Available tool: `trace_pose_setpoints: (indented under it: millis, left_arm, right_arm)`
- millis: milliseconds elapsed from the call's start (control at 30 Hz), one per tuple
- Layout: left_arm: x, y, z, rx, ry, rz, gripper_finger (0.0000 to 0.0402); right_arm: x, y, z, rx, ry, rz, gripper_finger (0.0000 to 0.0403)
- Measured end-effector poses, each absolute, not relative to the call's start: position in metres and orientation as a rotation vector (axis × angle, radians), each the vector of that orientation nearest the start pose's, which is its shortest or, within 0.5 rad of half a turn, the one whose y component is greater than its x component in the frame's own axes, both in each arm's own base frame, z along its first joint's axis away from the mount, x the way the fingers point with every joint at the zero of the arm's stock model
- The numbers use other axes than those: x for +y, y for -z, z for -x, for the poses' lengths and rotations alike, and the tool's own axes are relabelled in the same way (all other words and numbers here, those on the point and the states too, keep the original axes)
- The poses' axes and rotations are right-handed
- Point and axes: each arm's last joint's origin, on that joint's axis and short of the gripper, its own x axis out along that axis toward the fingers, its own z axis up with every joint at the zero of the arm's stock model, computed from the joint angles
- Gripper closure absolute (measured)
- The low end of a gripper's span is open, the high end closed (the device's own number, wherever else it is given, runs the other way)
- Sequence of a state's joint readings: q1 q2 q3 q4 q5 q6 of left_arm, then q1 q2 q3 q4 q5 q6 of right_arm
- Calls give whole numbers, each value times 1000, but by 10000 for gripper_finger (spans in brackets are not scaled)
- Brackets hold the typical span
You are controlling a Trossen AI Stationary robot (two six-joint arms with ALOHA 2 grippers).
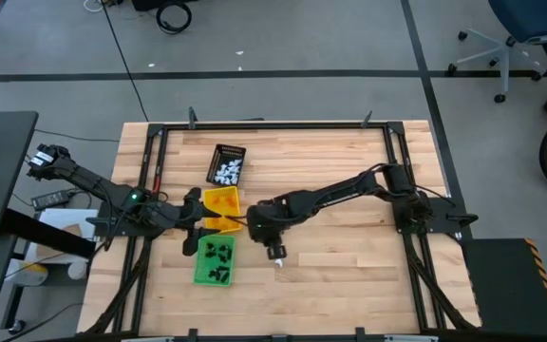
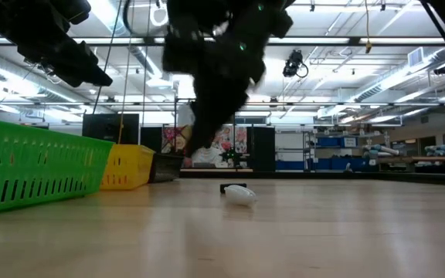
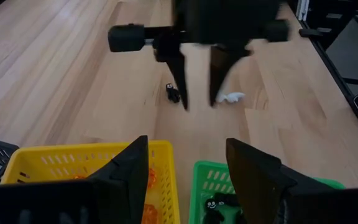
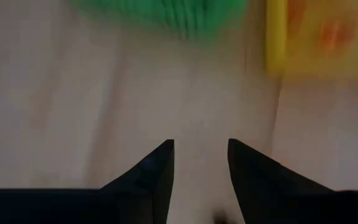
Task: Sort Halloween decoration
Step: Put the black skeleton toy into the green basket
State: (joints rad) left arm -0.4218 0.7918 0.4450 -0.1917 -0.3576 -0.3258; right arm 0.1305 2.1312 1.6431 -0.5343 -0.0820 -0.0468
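Two loose trinkets lie on the wooden table: a small white one (image 3: 232,98) (image 2: 240,195) and a small black one (image 3: 173,94). My right gripper (image 3: 199,104) (image 1: 274,252) hangs open just above them, pointing steeply down with nothing between its fingers (image 4: 201,146). The black trinket is beside one finger and the white one just outside the other. My left gripper (image 3: 187,140) (image 1: 194,228) waits open at the left, over the near ends of the yellow tray (image 1: 222,209) and the green tray (image 1: 216,260).
A black tray (image 1: 228,163) holding white trinkets stands farther back. The yellow tray (image 3: 73,165) holds orange trinkets and the green tray (image 3: 207,183) holds black ones. Bare wood stretches to the right of the trays. A dark metal frame (image 1: 397,142) runs along the table's edges.
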Motion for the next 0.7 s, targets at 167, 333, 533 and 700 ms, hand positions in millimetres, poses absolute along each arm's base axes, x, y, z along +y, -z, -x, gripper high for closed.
trace_pose_setpoints:
  millis: [167,333,533,700]
  left_arm:
    - [-59,-216,-156,500,-20,118,212]
    - [-59,-216,-156,499,-20,119,212]
    - [-59,-216,-156,500,-20,118,212]
    - [-59,-216,-156,500,-20,118,212]
  right_arm:
    - [55,-167,-434,1232,-138,115,250]
    - [51,-160,-428,1282,-80,145,247]
    - [45,-142,-419,1331,-76,100,247]
    - [44,-136,-415,1311,-67,107,252]
